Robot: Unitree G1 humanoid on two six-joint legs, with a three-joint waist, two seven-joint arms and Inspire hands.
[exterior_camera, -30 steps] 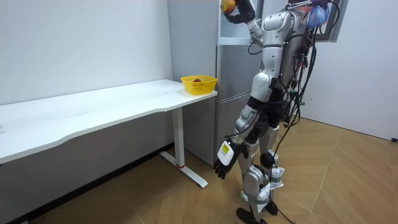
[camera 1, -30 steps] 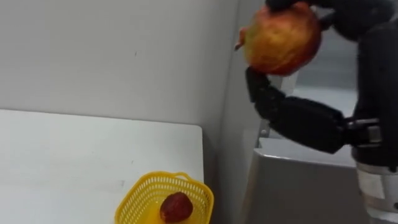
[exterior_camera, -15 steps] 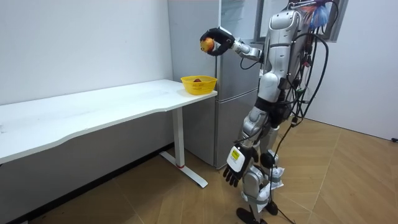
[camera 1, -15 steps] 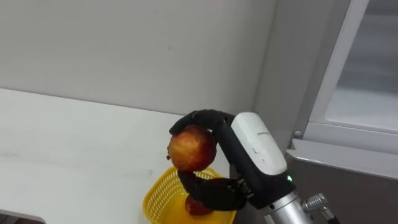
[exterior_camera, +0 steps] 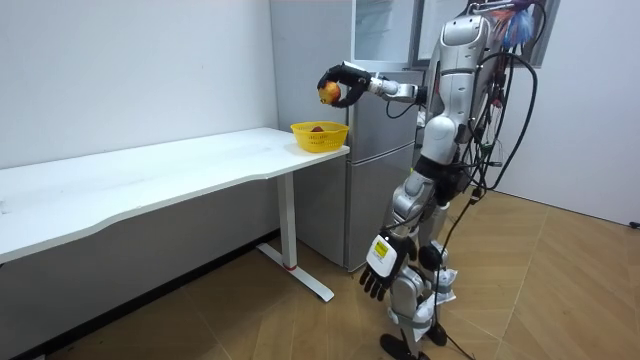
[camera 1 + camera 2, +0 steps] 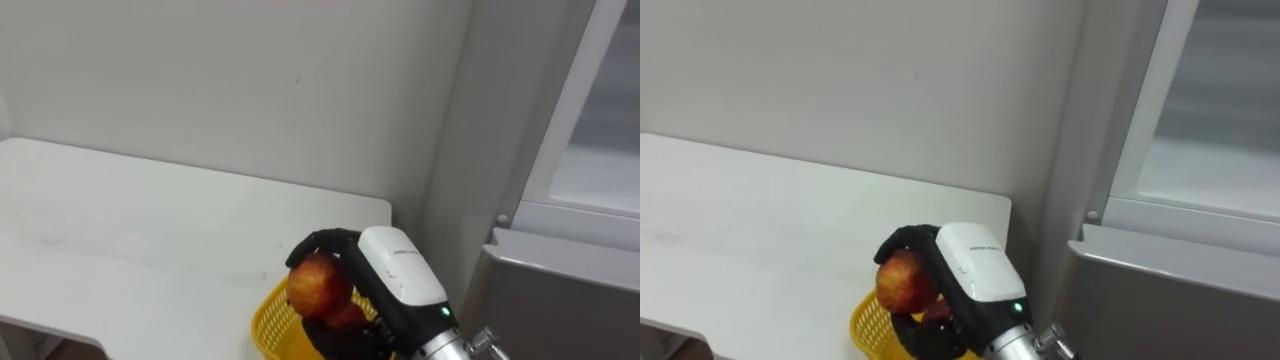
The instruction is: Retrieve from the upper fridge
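Apple round, no clear long axis, with the stem end perhaps toward the palm, hard to see. Held just above the basket at the table corner, clasped in curled fingers of the right hand. Fridge close beside the table edge, open tabletop to the left. Left hand hanging low, fingers relaxed.

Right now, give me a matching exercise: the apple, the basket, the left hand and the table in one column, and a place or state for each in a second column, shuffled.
Things:
1. apple
2. basket
3. left hand
4. table

Places and states:
A. hanging open, low beside the robot's leg
B. white, along the wall
C. yellow, on the table's end by the fridge
D. held in the right hand, above the basket

Pairs: 1-D, 2-C, 3-A, 4-B
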